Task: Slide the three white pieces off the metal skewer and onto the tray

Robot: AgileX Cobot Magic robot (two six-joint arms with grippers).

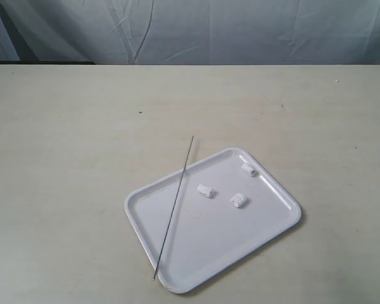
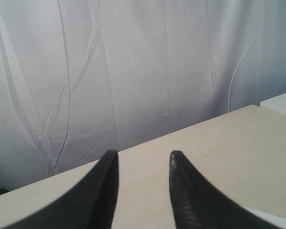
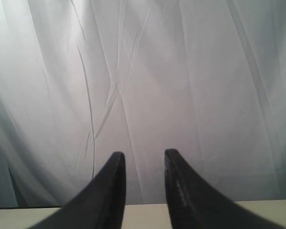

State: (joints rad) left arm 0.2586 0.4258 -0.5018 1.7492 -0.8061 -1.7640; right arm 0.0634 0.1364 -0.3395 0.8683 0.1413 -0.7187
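Three white pieces (image 1: 205,190) lie loose and apart on the tray (image 1: 209,240) — clear of the metal skewer (image 1: 175,204), which rests bare across the tray's left part, its far end past the rim. Left gripper (image 2: 144,153) and right gripper (image 3: 144,152) hang with fingers spread — empty, facing a white curtain (image 3: 181,71).

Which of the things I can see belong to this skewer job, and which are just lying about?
Job: three white pieces, loose on the tray; metal skewer, bare, lying across the tray's rim.
Not part of it: table; white curtain.
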